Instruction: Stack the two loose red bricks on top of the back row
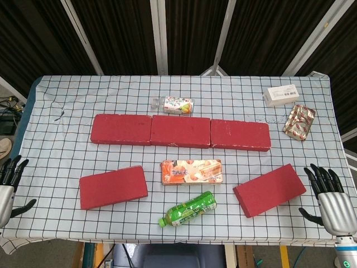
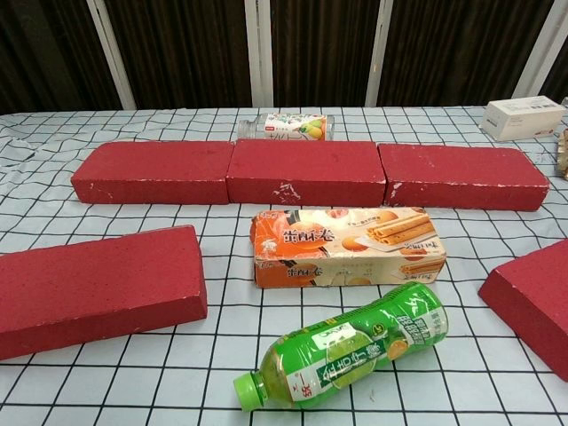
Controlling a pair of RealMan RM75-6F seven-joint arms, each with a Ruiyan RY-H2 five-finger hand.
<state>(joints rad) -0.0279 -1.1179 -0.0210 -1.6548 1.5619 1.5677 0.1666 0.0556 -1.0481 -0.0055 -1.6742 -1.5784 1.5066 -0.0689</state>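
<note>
At the lower left of the head view the left hand [image 1: 10,187] is seen with fingers apart, empty. The left loose brick [image 1: 113,187] lies just right of it, long axis across the frame. The right loose brick [image 1: 270,190] lies angled beside the spread, empty right hand [image 1: 329,198]. The back row [image 1: 180,132] is set above. Both hands are missed by the chest view.

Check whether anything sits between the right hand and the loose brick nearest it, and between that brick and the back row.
Nothing visible does. The right hand is open beside the right loose brick, with only tablecloth between them. From that brick to the back row the cloth is bare; the snack box lies off to its left.
</note>
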